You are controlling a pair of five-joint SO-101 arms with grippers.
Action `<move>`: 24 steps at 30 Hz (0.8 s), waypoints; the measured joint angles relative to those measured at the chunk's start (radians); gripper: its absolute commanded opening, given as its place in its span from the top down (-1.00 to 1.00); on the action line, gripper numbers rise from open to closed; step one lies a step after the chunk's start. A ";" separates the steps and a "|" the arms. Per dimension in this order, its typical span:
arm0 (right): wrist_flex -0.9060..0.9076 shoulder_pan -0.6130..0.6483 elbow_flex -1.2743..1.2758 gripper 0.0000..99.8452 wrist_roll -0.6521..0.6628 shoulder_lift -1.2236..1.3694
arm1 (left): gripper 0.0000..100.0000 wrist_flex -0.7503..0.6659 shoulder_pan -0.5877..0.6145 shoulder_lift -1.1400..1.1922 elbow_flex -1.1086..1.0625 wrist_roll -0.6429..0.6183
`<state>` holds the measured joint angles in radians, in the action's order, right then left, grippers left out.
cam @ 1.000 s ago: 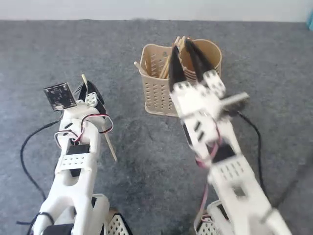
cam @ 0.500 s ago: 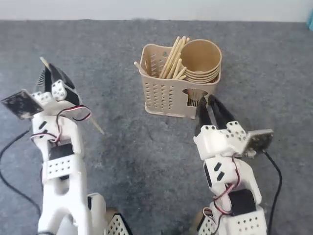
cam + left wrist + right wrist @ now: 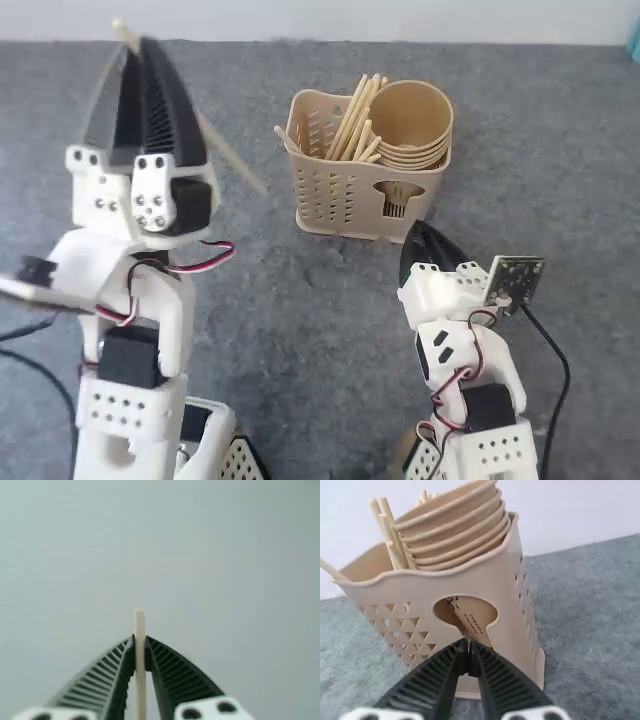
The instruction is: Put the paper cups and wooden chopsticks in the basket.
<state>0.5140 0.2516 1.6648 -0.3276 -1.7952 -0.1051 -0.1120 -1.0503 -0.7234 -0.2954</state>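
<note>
Beige plastic forms the basket [image 3: 365, 195], a squarish tub with scalloped rims, walls pierced by rows of small triangular holes, and a keyhole-shaped cutout in its near wall. It stands at the far middle of the tabletop [image 3: 290, 300], which has a grey, felt-like nap. A stack of tan paper cups [image 3: 412, 125] sits nested in the basket's right compartment, the round rims layered one over the other. A bundle of pale wooden chopsticks [image 3: 352, 120] leans in the left compartment, their blunt square ends poking above the rim.

On the left, the left gripper [image 3: 140, 50] stands high over the tabletop, well apart from the basket. Its ribbed black fingers [image 3: 107, 672] taper to a point and pinch one more wooden chopstick [image 3: 139, 665] near one end. In the high view the rest of that stick slants down and to the right toward the basket without touching it.

At the near right, the right gripper [image 3: 465, 647] sits low just in front of the basket's cutout. Its ribbed black fingers are pressed together with nothing between them. A small dark circuit board [image 3: 513, 278] juts from that arm's white wrist.
</note>
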 measured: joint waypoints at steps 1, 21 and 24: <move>0.000 -0.002 0.000 0.98 0.000 0.000 | 0.98 0.000 -0.015 0.046 0.055 0.009; 0.000 0.002 0.000 0.98 0.006 0.000 | 0.98 0.000 -0.101 1.003 0.687 0.155; 0.000 0.002 0.000 0.98 0.006 0.000 | 0.96 0.000 -0.101 1.030 0.687 0.160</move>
<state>0.5140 0.2532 1.6648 -0.3214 -1.7952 -0.1051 -0.2133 -0.0207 -0.0361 -0.1358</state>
